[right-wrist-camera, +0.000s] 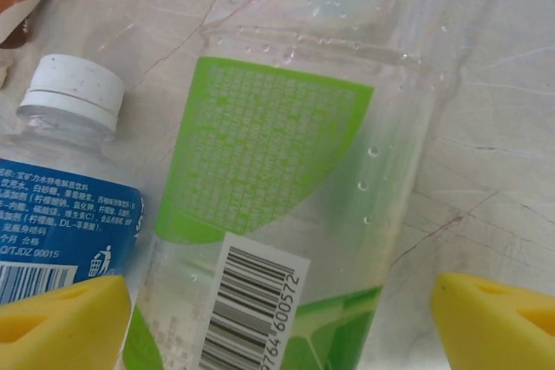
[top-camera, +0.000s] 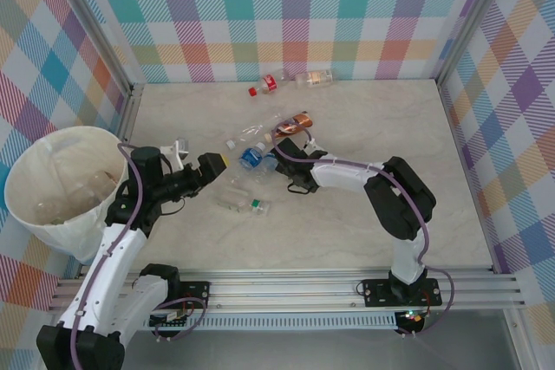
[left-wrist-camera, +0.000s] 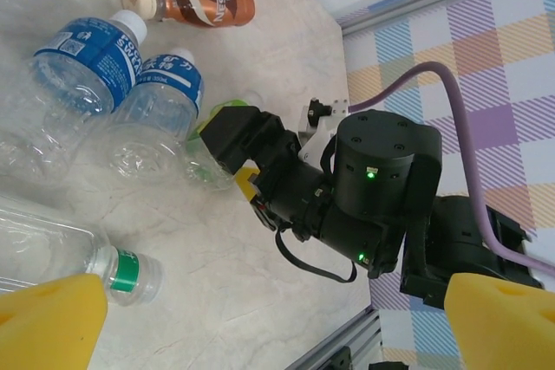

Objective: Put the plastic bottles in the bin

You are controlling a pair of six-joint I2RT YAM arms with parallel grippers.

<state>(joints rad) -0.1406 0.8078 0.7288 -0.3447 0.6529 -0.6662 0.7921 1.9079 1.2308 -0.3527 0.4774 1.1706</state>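
Reaching left from its base at the near right, the right arm folds at the elbow and stretches low over the table, wrist turned down onto the bottle cluster in the middle. The right gripper is spread wide. Its yellow fingers straddle a green-label bottle without pinching it. That bottle lies flat, its long axis running straight away from the wrist camera. Beside it lies a blue-label bottle, white cap pointing the same way.

The left arm rises from the near left and bends right, holding the left gripper just left of the cluster. It is spread too, holding nothing.

A green-cap bottle lies near of the cluster, long axis left-right, cap to the right. A brown bottle lies just far of it. Two more bottles, one red-label and one clear, lie roughly in line by the far wall. The bin stands at the table's left edge, beside the left arm.
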